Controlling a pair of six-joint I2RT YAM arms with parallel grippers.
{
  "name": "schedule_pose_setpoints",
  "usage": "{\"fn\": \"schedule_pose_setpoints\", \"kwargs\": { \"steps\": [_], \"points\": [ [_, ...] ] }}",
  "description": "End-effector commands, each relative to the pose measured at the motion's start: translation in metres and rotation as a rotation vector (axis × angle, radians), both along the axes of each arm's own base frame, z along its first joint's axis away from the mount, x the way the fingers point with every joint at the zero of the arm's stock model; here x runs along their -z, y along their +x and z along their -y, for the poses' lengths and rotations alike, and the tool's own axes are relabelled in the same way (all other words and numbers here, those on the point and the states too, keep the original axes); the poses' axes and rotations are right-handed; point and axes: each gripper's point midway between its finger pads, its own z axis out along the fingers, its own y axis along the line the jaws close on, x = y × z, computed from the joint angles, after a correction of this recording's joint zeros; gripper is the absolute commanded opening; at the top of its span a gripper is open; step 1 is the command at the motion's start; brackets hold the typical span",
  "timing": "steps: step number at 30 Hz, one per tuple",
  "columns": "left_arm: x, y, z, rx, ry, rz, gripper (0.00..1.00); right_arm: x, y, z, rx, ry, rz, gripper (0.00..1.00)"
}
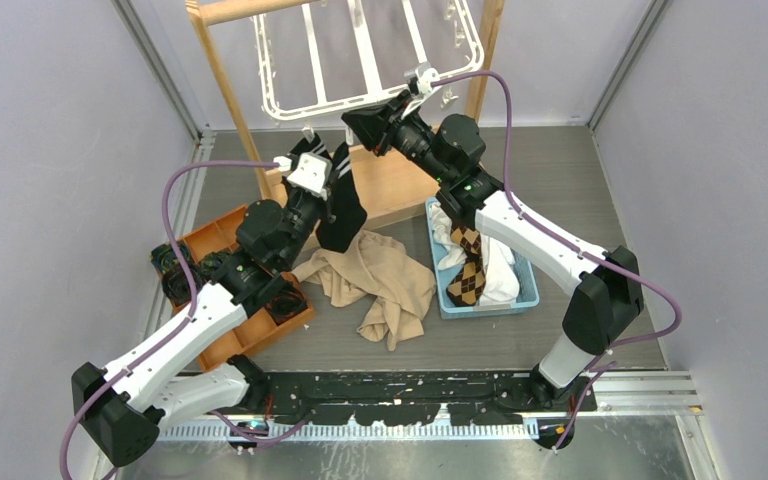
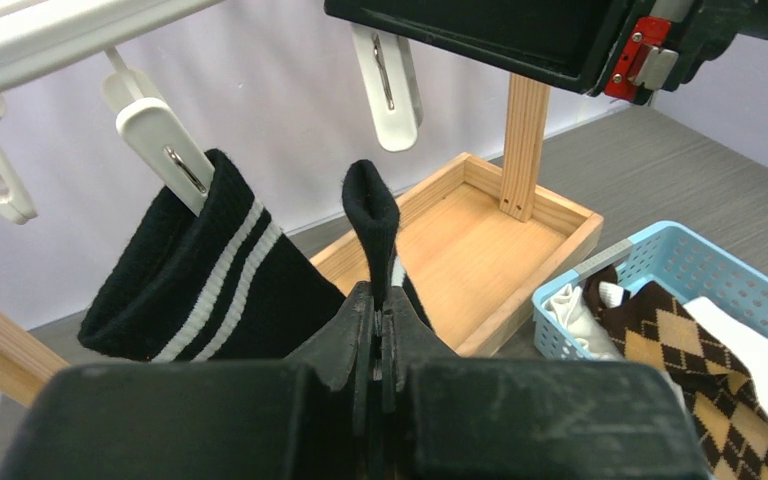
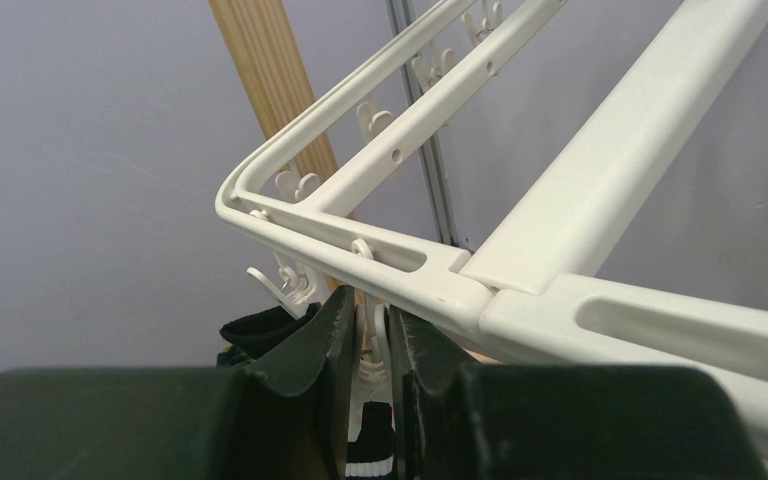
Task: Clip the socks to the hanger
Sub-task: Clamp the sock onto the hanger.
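Observation:
The white hanger [image 1: 360, 50] hangs from the wooden stand at the back. My left gripper [image 2: 378, 300] is shut on the cuff of a black sock [image 2: 372, 215] and holds it up just below a free white clip [image 2: 388, 85]. To its left, another black sock with white stripes [image 2: 210, 270] hangs from a clip [image 2: 165, 150]. My right gripper [image 3: 370, 340] is up at the hanger's near rim [image 3: 560, 300], shut on the handles of a white clip [image 3: 368, 345]. From above, the right gripper [image 1: 358, 122] sits just over the left gripper [image 1: 336, 182]. More socks, one brown argyle [image 1: 468, 275], lie in the basket.
A blue basket [image 1: 520, 285] stands right of centre. A beige cloth [image 1: 380, 285] lies crumpled on the table. An orange compartment tray [image 1: 250, 290] sits under the left arm. The wooden stand's post [image 1: 230, 90] and its tray base [image 2: 470, 250] stand behind the grippers.

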Motion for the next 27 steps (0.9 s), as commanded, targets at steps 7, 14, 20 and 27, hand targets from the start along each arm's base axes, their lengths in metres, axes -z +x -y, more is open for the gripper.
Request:
{"fn": "schedule_pose_setpoints", "kwargs": {
  "steps": [7,14,20,27],
  "points": [
    [-0.027,0.002,-0.005,-0.028,-0.121,0.039,0.0,-0.031,-0.015,0.004,-0.018,0.048,0.019,0.1],
    [-0.023,0.004,-0.004,-0.048,-0.256,-0.043,0.0,-0.033,-0.017,0.003,-0.036,0.07,0.021,0.1],
    [-0.023,-0.022,0.017,0.224,-0.314,-0.07,0.0,-0.036,-0.022,0.001,-0.063,0.082,0.038,0.1],
    [-0.018,-0.021,-0.008,0.363,-0.353,-0.118,0.0,-0.033,-0.023,0.0,-0.073,0.082,0.043,0.1]
  ]
}}
